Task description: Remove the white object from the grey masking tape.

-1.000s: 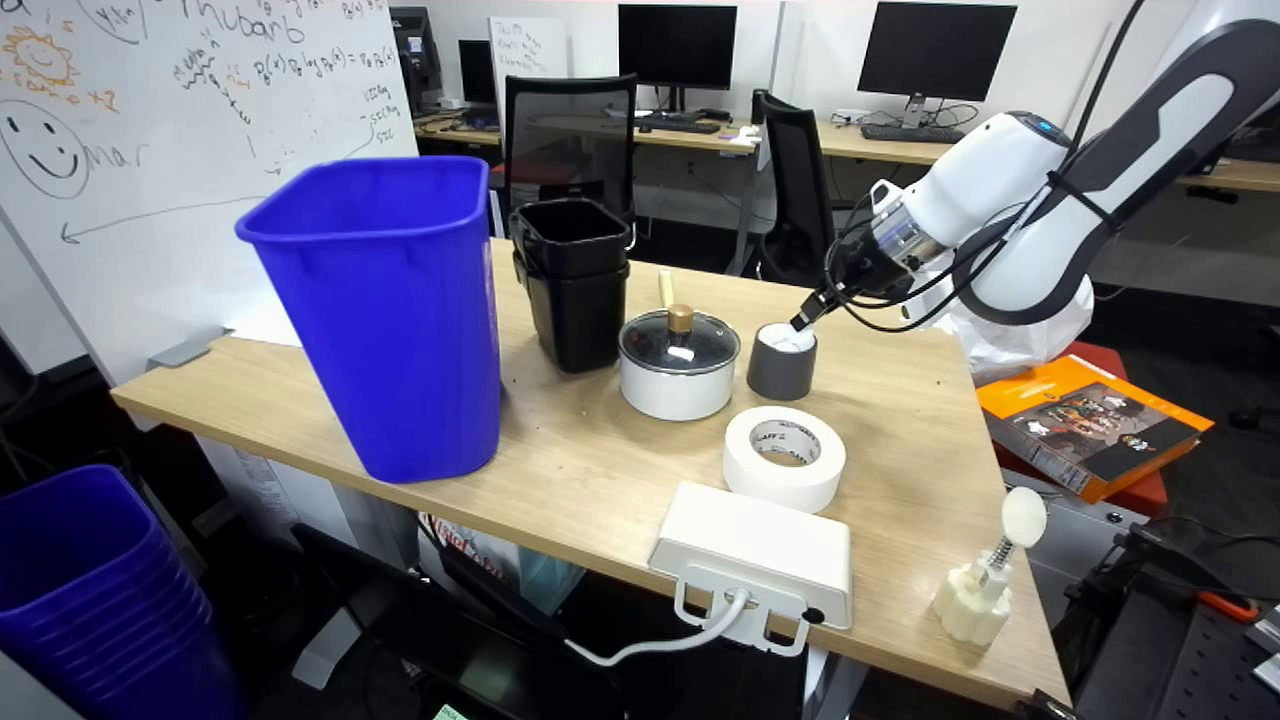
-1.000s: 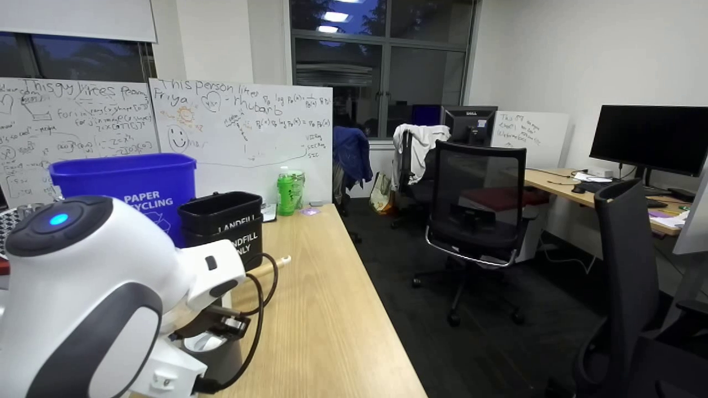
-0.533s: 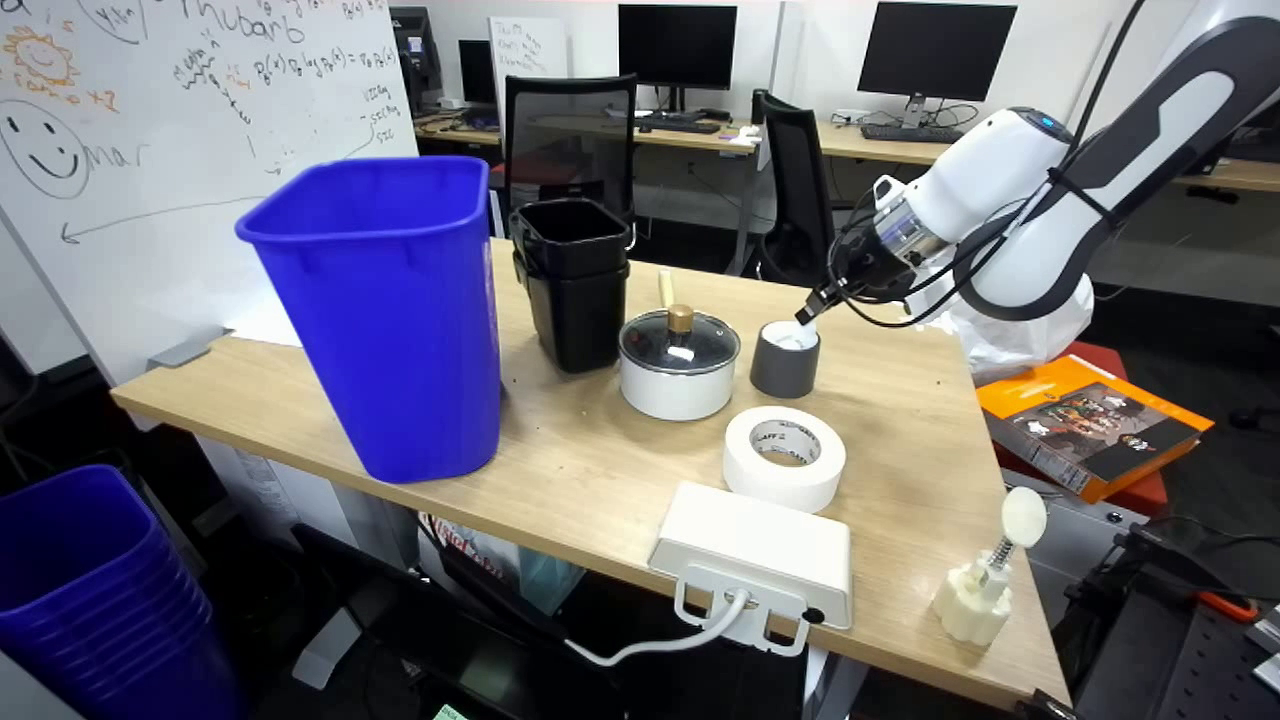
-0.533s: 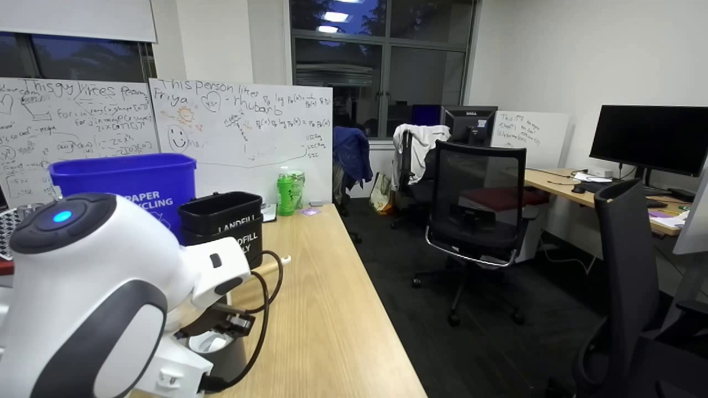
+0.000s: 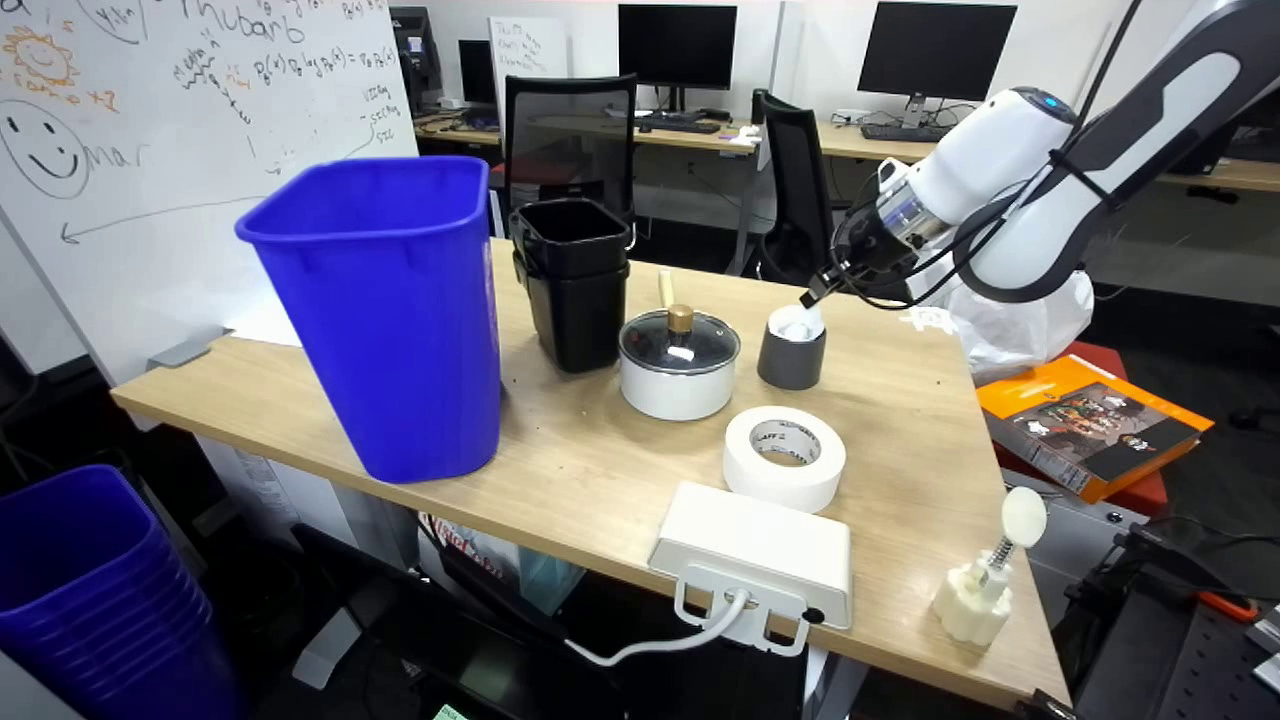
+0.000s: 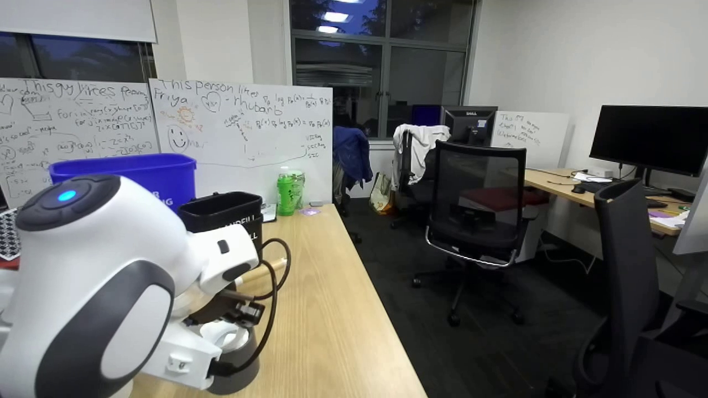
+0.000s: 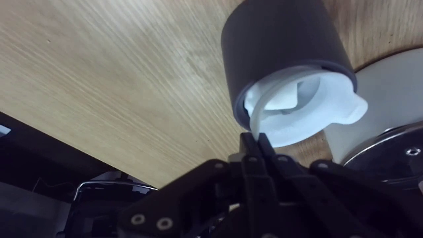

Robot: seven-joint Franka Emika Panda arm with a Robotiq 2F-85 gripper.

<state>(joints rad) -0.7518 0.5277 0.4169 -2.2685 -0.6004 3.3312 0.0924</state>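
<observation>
The grey masking tape (image 5: 791, 364) stands on the table as a short dark grey cylinder. It also shows in an exterior view (image 6: 243, 376) and in the wrist view (image 7: 281, 39). The white object (image 7: 297, 130) is a white cup-like piece with a rim and a side tab. It sits tilted in the tape's opening, partly raised out of it; its lower part is hidden inside. It shows in both exterior views (image 5: 797, 322) (image 6: 217, 331). My gripper (image 7: 255, 137) is shut on the white object's rim, above the tape's edge; it shows in an exterior view (image 5: 808, 299).
A white pot with a glass lid (image 5: 676, 390) stands close beside the tape. A white tape roll (image 5: 745, 475), a white box (image 5: 755, 545) and a white bottle (image 5: 972, 605) are nearer the front. Black bins (image 5: 575, 320) and a blue bin (image 5: 400, 350) stand further along.
My gripper has risen and moved slightly right in an exterior view. The white object has come up and tilted with it. The grey tape has shifted slightly the same way.
</observation>
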